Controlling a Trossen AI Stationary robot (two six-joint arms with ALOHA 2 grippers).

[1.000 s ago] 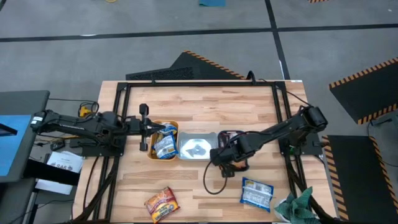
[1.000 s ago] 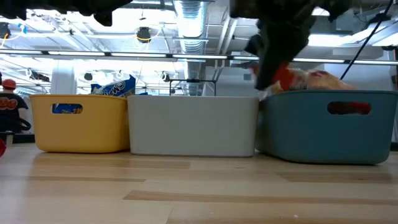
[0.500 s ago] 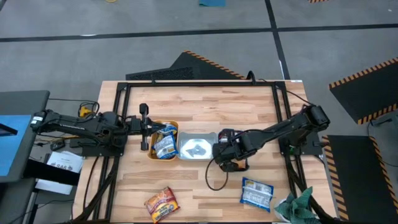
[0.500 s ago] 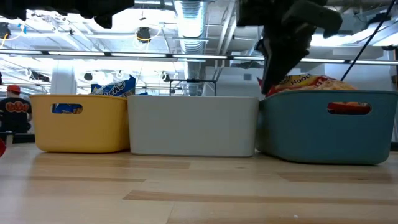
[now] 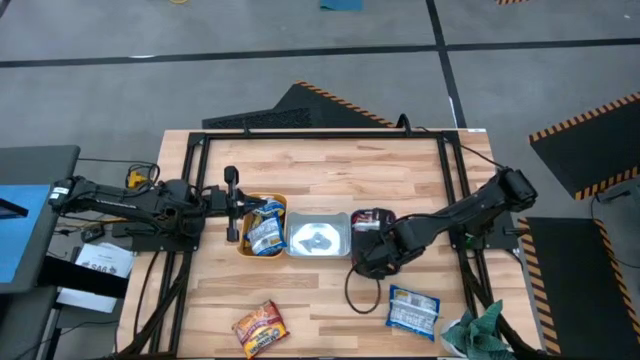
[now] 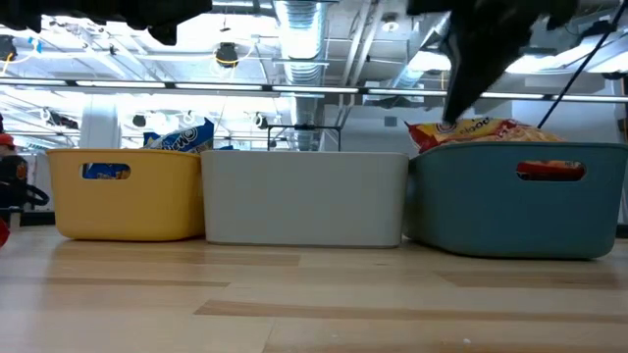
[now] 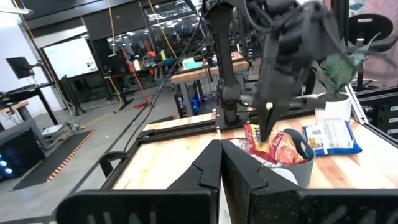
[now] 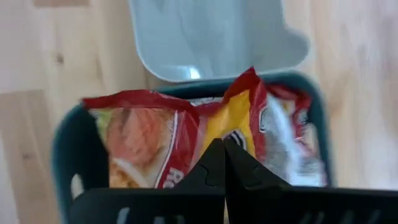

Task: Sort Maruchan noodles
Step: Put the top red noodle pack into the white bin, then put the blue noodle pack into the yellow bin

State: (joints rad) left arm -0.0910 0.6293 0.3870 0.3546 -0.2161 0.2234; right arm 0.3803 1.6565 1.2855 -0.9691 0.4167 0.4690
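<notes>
Red-orange noodle packets point(image 8: 155, 134) lie in the teal tray point(image 6: 510, 211), and their tops stick up over its rim point(image 6: 481, 129). My right gripper point(image 8: 222, 146) hangs shut just above them point(image 6: 454, 113), holding nothing. A blue-and-yellow packet point(image 5: 265, 231) sits in the orange tray point(image 6: 128, 196). A red-orange packet point(image 5: 260, 328) and a blue-and-white packet point(image 5: 412, 310) lie flat on the table near its near edge. My left gripper point(image 7: 221, 155) waits shut beside the orange tray's left side point(image 5: 240, 207).
The grey-white tray point(image 6: 304, 196) stands between the orange and the teal tray, in one row across the table's middle. A green plant in a white pot stands at the near right corner. Bare wood point(image 5: 320, 170) shows behind the trays and in front of them.
My right gripper was shut and empty, down at the packets in the teal tray. The packets still lie in the tray, and the gripper has risen off them and moved toward the table's right. The left arm kept still.
</notes>
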